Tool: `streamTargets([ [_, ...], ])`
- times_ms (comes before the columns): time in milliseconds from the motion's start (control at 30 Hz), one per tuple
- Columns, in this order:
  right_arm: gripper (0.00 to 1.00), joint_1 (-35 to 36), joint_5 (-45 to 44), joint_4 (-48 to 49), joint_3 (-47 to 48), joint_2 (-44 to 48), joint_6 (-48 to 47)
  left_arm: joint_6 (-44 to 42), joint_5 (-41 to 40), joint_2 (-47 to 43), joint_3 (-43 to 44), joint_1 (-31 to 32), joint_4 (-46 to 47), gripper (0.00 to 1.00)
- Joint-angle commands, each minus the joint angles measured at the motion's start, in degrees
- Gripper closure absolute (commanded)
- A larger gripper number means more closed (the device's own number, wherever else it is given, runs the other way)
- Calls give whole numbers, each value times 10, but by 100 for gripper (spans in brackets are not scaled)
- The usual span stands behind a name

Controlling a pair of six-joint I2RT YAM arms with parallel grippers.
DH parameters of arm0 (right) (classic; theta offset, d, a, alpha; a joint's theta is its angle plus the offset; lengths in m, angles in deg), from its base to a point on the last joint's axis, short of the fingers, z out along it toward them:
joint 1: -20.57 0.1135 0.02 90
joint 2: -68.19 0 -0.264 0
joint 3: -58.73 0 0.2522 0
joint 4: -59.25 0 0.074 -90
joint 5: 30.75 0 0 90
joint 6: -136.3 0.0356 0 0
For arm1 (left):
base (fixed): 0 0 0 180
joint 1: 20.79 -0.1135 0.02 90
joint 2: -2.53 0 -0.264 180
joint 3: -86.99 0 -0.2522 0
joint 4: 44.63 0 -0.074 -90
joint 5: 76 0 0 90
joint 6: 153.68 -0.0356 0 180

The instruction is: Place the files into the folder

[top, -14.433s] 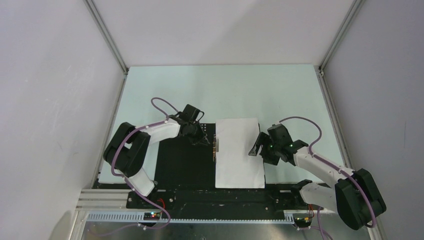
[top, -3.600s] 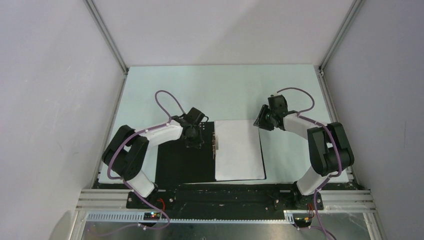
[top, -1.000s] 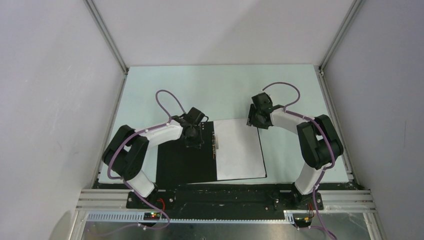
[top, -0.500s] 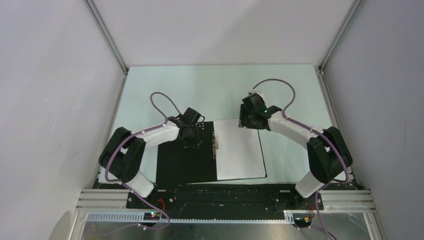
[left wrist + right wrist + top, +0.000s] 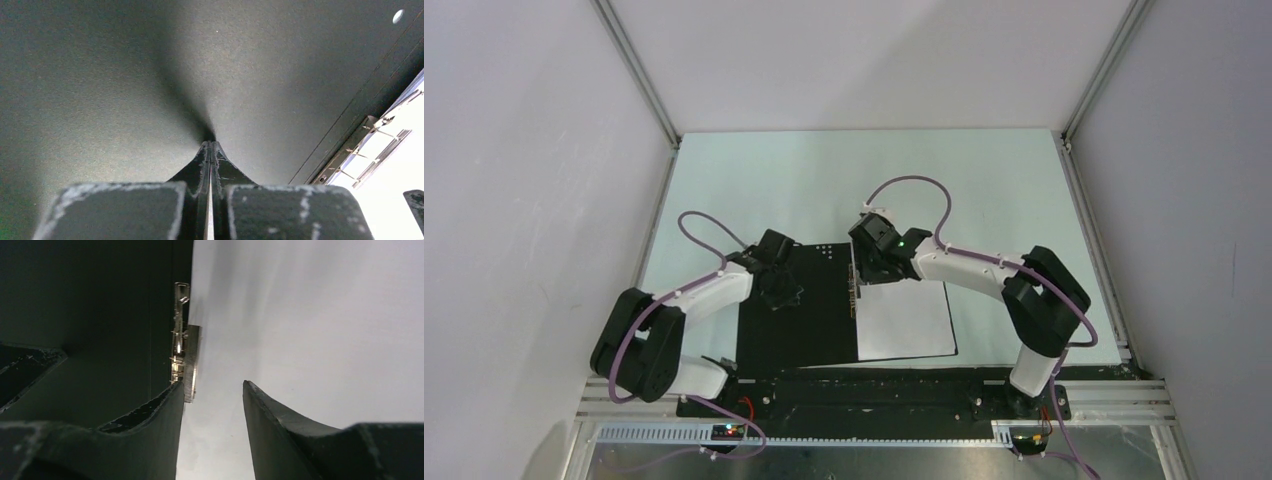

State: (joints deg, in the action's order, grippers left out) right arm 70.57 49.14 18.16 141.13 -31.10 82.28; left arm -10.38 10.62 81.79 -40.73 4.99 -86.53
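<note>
Left gripper point(image 5: 210, 144), clenched empty, is being pressed onto the open folder point(image 5: 809, 325) at the near edge of the table point(image 5: 824, 180). Right gripper point(image 5: 212, 385) is being held half-spread, empty, over the files point(image 5: 906, 320) lying inside it.

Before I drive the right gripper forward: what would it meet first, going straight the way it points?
Probably the files, right beside the metal clip of the folder. The right gripper has its jaws open over that paper edge, and the clip lies close to that line. Depth is hard to judge.
</note>
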Motion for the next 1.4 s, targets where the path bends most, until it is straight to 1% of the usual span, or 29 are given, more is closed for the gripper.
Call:
streamTargets([
  [0, 50, 19, -19, -16, 45, -20, 14, 35, -24, -19, -16, -12, 13, 100],
  [333, 59, 36, -13, -13, 55, -53, 21, 41, -31, -23, -23, -16, 17, 100],
  [633, 62, 38, -16, -4, 67, -76, 19, 37, -31, -26, -23, -21, 17, 100],
  [767, 70, 38, -23, -9, 69, -77, 22, 36, -31, -25, -23, -23, 17, 100],
  [800, 74, 38, -23, -9, 69, -78, 21, 36, -31, -25, -23, -23, 17, 100],
  [867, 77, 39, -22, -12, 68, -79, 22, 36, -31, -25, -24, -24, 17, 100],
  [1200, 78, 50, -20, -21, 68, -85, 26, 37, -33, -22, -23, -26, 17, 100],
  [1367, 83, 64, -28, -35, 68, -82, 33, 40, -35, -22, -25, -28, 17, 100],
])
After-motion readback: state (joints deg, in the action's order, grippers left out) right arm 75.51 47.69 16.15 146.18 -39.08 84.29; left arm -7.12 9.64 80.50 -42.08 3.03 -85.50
